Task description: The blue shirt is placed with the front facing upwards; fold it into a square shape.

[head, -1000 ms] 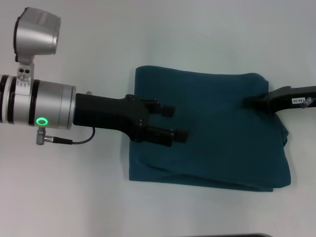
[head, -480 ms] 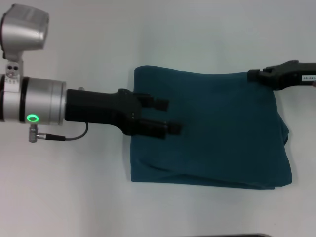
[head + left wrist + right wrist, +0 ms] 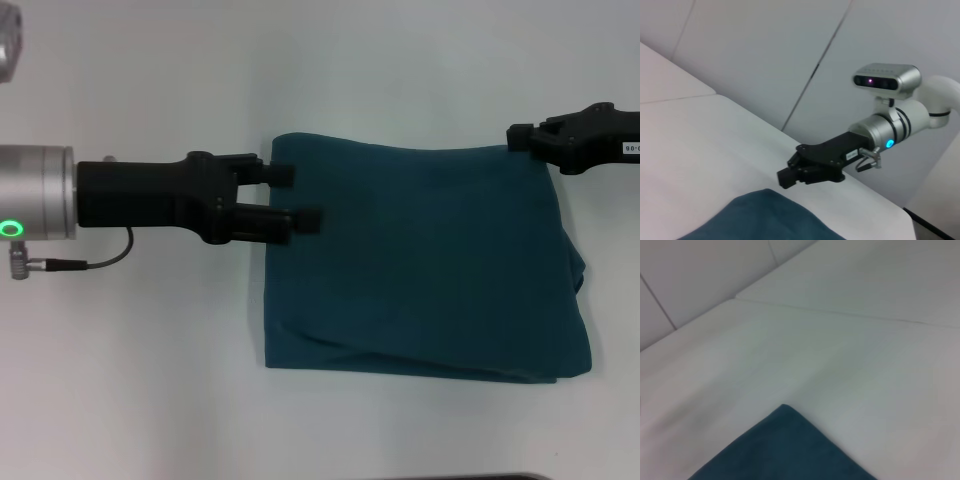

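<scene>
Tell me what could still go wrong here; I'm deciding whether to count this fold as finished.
The left gripper, fingers apart, sits over the blue shirt at its left edge; catching cloth while leaving could drag the top layer open. The near edge shows uneven, offset layers, and the right side bulges, so the square may look sloppy. The right gripper hangs at the far right corner and could snag it.

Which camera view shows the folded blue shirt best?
The head view: the whole blue shirt lies there as a folded rectangle on the table, with every edge visible. The left wrist view and the right wrist view each show only one corner of it.
</scene>
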